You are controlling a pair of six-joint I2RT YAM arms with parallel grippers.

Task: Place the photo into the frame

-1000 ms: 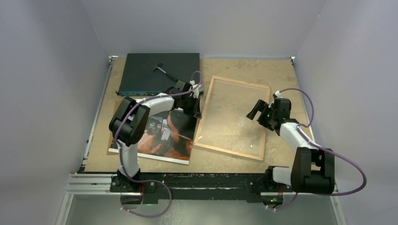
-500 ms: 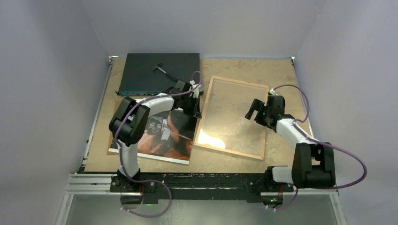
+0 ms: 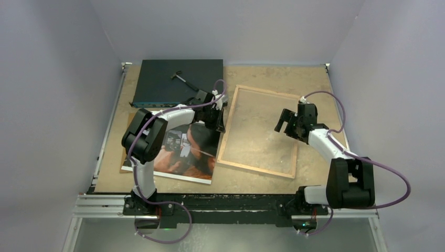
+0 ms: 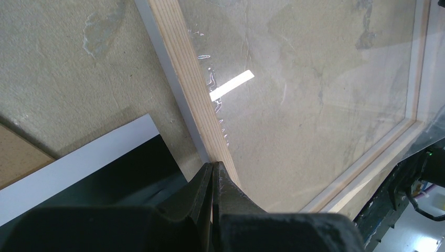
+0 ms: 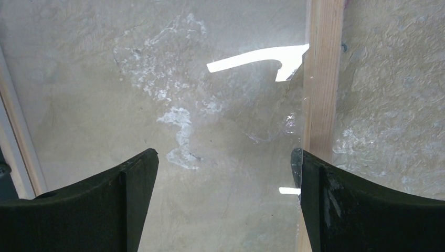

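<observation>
The frame (image 3: 231, 137) lies flat at the table's middle right, light wood rim up, with a clear pane inside. The photo (image 3: 181, 155) lies image up to its left, dark and reddish with a white border. My left gripper (image 3: 218, 119) is shut, its tips (image 4: 214, 166) down at the frame's left wood rail (image 4: 183, 79), beside the photo's corner (image 4: 105, 173). I see nothing between its jaws. My right gripper (image 3: 282, 123) is open and empty above the pane, by the right rail. In the right wrist view (image 5: 224, 157) its right finger (image 5: 315, 184) overlaps that rail (image 5: 321, 79).
A dark flat box (image 3: 157, 84) stands at the back left with a small hammer-like tool (image 3: 181, 77) on it. A brown backing board (image 3: 128, 134) lies under the photo and also shows in the left wrist view (image 4: 16, 157). Grey walls close in three sides.
My right gripper has moved a little toward the back along the frame's right side. A bright glare on the pane came and went. The left arm has not moved.
</observation>
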